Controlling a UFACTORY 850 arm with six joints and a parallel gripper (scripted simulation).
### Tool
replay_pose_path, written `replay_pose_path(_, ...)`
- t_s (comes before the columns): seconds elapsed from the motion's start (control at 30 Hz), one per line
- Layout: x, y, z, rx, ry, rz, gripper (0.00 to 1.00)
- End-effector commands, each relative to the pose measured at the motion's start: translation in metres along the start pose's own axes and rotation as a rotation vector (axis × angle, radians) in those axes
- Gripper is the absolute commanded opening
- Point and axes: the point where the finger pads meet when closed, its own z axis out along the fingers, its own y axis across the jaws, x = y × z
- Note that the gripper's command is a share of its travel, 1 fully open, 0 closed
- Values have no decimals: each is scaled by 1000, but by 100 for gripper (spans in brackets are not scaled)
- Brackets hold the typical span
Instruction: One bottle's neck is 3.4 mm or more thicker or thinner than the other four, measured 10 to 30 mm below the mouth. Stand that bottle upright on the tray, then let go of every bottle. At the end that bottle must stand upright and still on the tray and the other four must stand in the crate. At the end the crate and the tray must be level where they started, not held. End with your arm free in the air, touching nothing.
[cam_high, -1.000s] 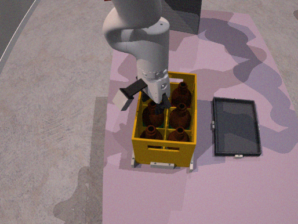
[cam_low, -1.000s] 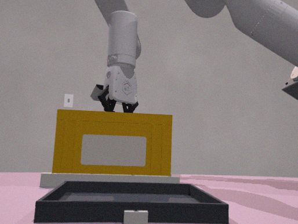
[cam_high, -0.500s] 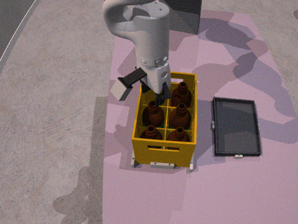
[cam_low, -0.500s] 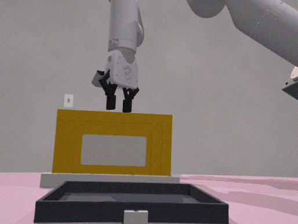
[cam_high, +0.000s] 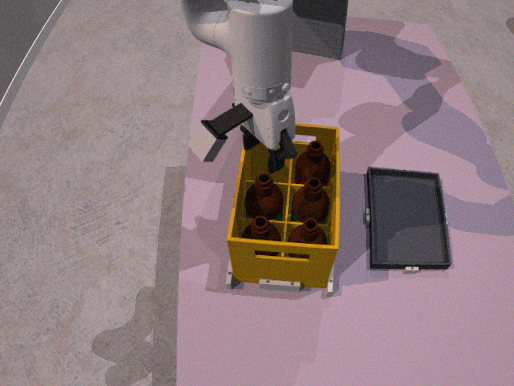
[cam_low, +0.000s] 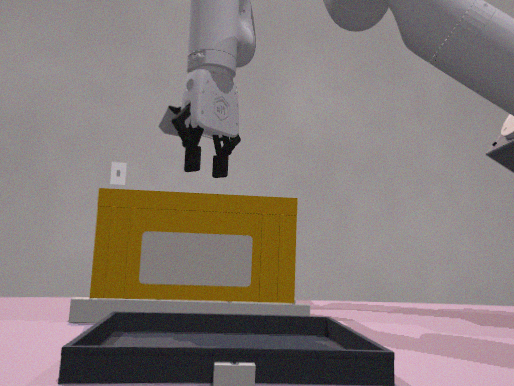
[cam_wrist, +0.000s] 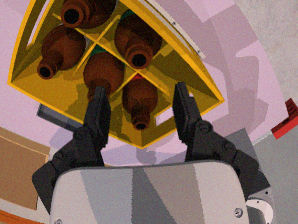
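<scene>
Brown, glossy bottles, five in all, stand in a yellow, divided crate, each in its own compartment. Above them hangs the black-fingered gripper, its fingers apart with nothing between them, its tips clear of the crate's top edge in the exterior view.

Pale grey blocks line the foot of the crate. Well beside it lies a shallow black tray, level, with no bottle on it.

Both rest on a pink table top, matt and crossed by overlapping mauve shadows. Mottled, grey-beige concrete floor runs alongside, darkened by a long shadow near the table edge. Behind stands a plain grey wall carrying a small white plate. A dark grey box-like block is at the table's far end.
</scene>
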Motion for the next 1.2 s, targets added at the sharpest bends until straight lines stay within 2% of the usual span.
replay_pose_path(0.0, 0, 0, -3, -4, 3, 0, 65)
replay_pose_path(0.17, 0, 0, -3, -4, 3, 0, 65)
replay_pose_path(0.2, 0, 0, -3, -4, 3, 0, 0)
replay_pose_path(1.17, 0, 0, -3, -4, 3, 0, 0)
